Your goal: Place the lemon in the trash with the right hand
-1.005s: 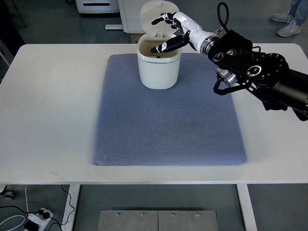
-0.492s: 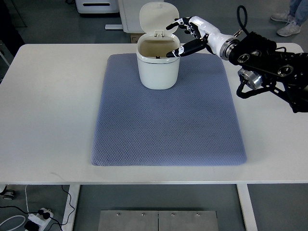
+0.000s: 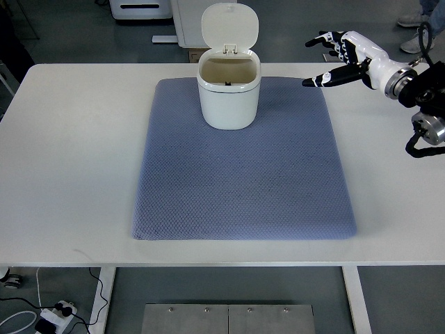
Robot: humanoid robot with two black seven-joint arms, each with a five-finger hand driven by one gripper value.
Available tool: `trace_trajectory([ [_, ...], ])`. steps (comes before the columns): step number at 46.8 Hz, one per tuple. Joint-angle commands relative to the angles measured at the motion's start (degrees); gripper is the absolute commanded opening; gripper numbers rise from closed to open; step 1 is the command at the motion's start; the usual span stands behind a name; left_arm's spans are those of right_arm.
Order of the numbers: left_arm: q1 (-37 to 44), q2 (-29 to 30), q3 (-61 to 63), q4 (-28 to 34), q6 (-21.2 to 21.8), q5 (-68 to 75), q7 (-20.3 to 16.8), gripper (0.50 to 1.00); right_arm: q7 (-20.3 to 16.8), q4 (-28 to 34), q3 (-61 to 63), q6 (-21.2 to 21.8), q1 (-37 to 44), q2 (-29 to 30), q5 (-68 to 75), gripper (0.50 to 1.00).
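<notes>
While right hand (image 3: 342,59) hangs spread and empty over the surface, bin (image 3: 229,90) stands lid-up, well left of it; lemon not visible, likely inside; next: park arm

White rectangular counter (image 3: 69,174) is carrying a blue-grey quilted fabric mat (image 3: 243,181), sitting centred on it. Small white plastic trash bin (image 3: 229,94) is standing upright on the mat's far edge, slightly left of mat centre, hinged lid (image 3: 229,26) tilting up behind the opening. Right hand (image 3: 345,56) is hovering right of the bin, well apart, over the mat's far right corner.
</notes>
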Motion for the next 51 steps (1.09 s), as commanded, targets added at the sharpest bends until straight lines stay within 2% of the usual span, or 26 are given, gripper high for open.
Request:
trace_trajectory([
  [1, 0.1, 0.0, 0.0, 0.0, 0.0, 0.0, 0.0, 1.0, -0.2, -0.7, 2.6, -0.2, -2.3, -0.3, 0.2, 1.0],
  [12, 0.0, 0.0, 0.0, 0.0, 0.0, 0.0, 0.0, 1.0, 0.1, -8.0, 17.2, -1.1, -14.2, 1.7, 0.5, 1.0],
  [18, 0.0, 0.0, 0.0, 0.0, 0.0, 0.0, 0.0, 1.0, 0.0, -8.5, 25.8, -0.8, -18.8, 2.1, 1.0, 1.0],
  [26, 0.0, 0.0, 0.0, -0.1, 0.0, 0.0, 0.0, 1.0, -0.4, -10.2, 34.5, -0.5, -25.0, 6.2, 6.5, 1.0],
  [36, 0.0, 0.0, 0.0, 0.0, 0.0, 0.0, 0.0, 1.0, -3.5, -12.9, 36.4, -0.1, -26.0, 9.7, 10.0, 1.0],
  [41, 0.1, 0.0, 0.0, 0.0, 0.0, 0.0, 0.0, 1.0, -3.4, -13.2, 39.1, 0.2, -26.0, 11.5, 10.1, 1.0],
  [45, 0.0, 0.0, 0.0, 0.0, 0.0, 0.0, 0.0, 1.0, -3.8, -14.8, 41.8, 2.1, -26.2, 13.0, 10.1, 1.0],
  [51, 0.0, 0.0, 0.0, 0.0, 0.0, 0.0, 0.0, 1.0, -3.8, -20.7, 43.3, 4.9, -25.9, 17.4, 10.1, 1.0],
])
